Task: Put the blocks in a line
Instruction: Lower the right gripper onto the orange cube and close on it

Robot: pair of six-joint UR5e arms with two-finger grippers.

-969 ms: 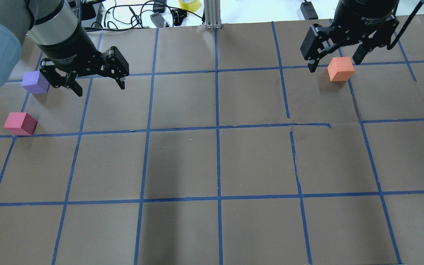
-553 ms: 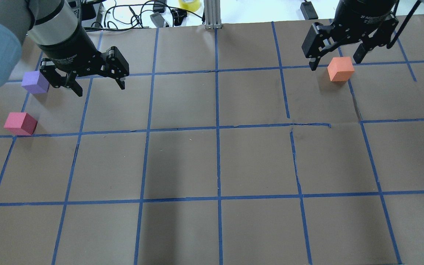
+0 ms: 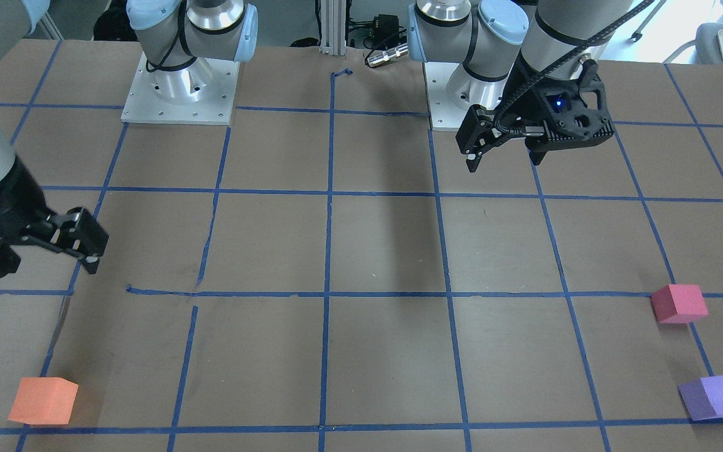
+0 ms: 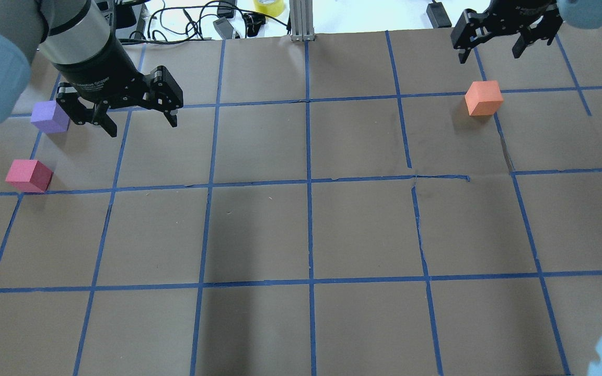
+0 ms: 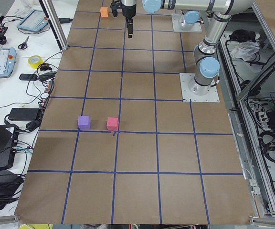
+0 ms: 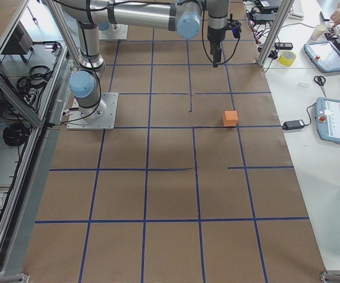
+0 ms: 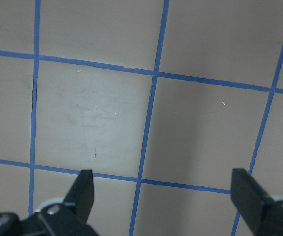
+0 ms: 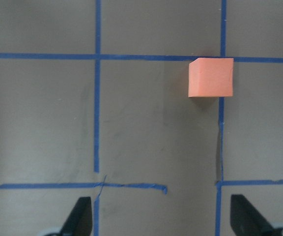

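Note:
The orange block (image 4: 484, 97) sits at the far right of the table; it also shows in the front view (image 3: 42, 400) and the right wrist view (image 8: 211, 77). My right gripper (image 4: 489, 56) is open and empty, apart from the block and beyond it in the overhead view; in the wrist view (image 8: 163, 216) the block lies ahead, right of centre. The purple block (image 4: 49, 116) and the reddish-pink block (image 4: 28, 175) sit close together at the far left. My left gripper (image 4: 141, 128) is open and empty, raised to the right of the purple block. The left wrist view (image 7: 165, 196) shows only bare table.
Brown paper with a blue tape grid (image 4: 309, 183) covers the table, with torn seams near the middle right (image 4: 416, 183). Cables and a yellow tape roll (image 4: 268, 6) lie past the far edge beside a metal post (image 4: 301, 21). The arm bases (image 3: 179, 94) stand at the robot's side.
My right gripper, which was raised high above the table, has pulled away towards the far edge, still open. The orange block stays put. The left arm has not moved.

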